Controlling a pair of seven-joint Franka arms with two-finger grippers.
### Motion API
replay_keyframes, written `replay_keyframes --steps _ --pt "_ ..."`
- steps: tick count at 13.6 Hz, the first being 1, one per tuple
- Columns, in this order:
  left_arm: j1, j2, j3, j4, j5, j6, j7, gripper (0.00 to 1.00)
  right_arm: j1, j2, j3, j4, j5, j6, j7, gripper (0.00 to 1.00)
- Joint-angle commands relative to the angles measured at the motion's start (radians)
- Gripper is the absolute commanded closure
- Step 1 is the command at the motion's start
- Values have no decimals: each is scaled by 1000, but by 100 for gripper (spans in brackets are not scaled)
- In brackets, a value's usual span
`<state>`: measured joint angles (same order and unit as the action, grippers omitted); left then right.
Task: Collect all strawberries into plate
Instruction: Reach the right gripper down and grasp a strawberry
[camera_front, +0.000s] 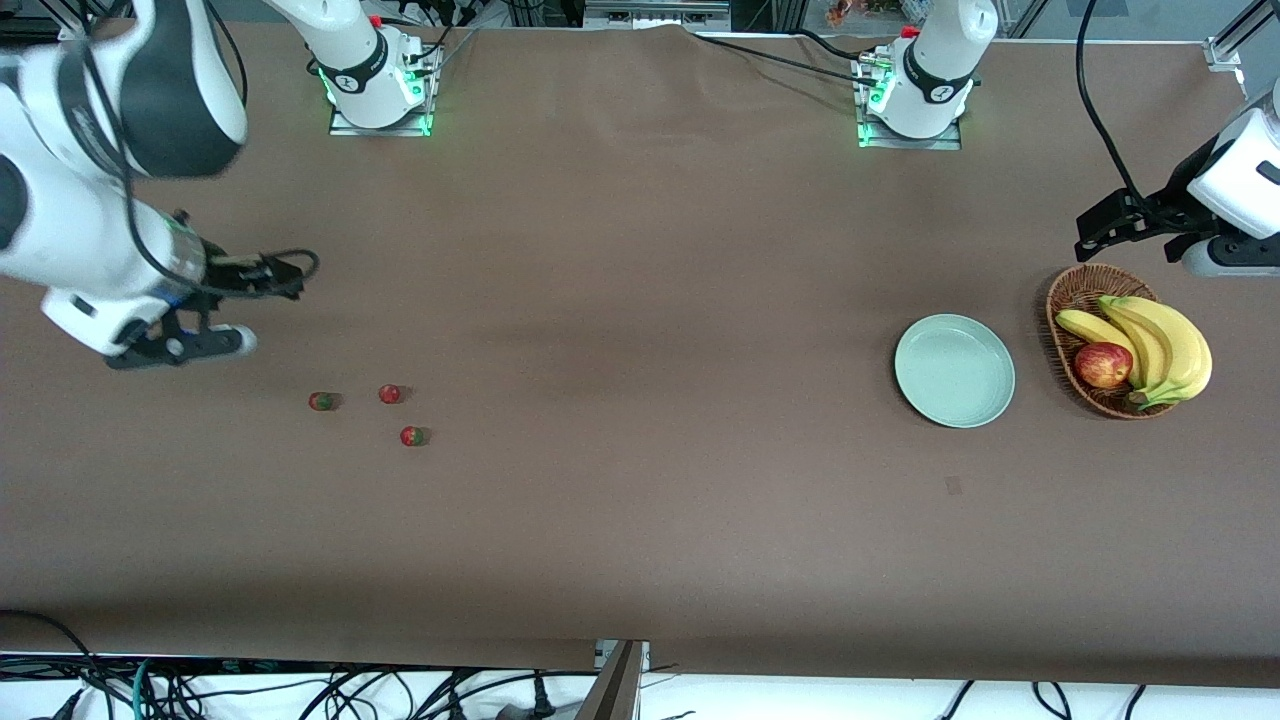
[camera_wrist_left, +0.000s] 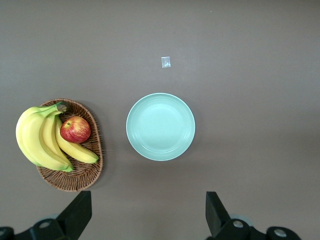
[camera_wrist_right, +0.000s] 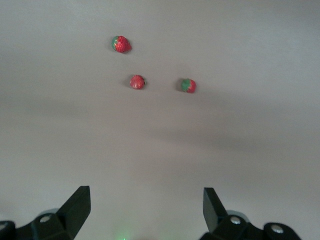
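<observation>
Three strawberries (camera_front: 321, 401) (camera_front: 390, 394) (camera_front: 412, 436) lie close together on the brown table toward the right arm's end. They also show in the right wrist view (camera_wrist_right: 121, 44) (camera_wrist_right: 137, 82) (camera_wrist_right: 188, 85). The mint-green plate (camera_front: 954, 370) lies bare toward the left arm's end and shows in the left wrist view (camera_wrist_left: 160, 126). My right gripper (camera_front: 262, 308) is open and empty over bare table beside the strawberries, its fingers (camera_wrist_right: 75, 207) wide apart. My left gripper (camera_front: 1100, 232) is open and empty, over the table by the basket and plate, its fingers (camera_wrist_left: 77, 215) wide apart.
A brown wicker basket (camera_front: 1062, 300) stands beside the plate at the left arm's end, holding bananas (camera_front: 1165, 345) and a red apple (camera_front: 1103, 364). It shows in the left wrist view (camera_wrist_left: 75, 180). A small scrap (camera_front: 953, 485) lies nearer the front camera than the plate.
</observation>
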<state>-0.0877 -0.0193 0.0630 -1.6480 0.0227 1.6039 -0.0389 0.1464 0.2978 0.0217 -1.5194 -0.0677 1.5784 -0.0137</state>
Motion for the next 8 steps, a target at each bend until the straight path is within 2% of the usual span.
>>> replay_keyframes --steps 1,3,6,8 --pt "-1 2 0 16 -7 -13 1 0 28 110 1 27 -11 89 -3 1" --pt "-1 2 0 16 -7 -13 -1 0 41 185 1 27 0 164 -2 1" --pt "-4 2 0 16 -7 -13 -1 0 59 292 1 27 94 288 6 1" --pt "-6 2 0 16 -7 -12 -1 0 62 336 1 22 94 346 6 1"
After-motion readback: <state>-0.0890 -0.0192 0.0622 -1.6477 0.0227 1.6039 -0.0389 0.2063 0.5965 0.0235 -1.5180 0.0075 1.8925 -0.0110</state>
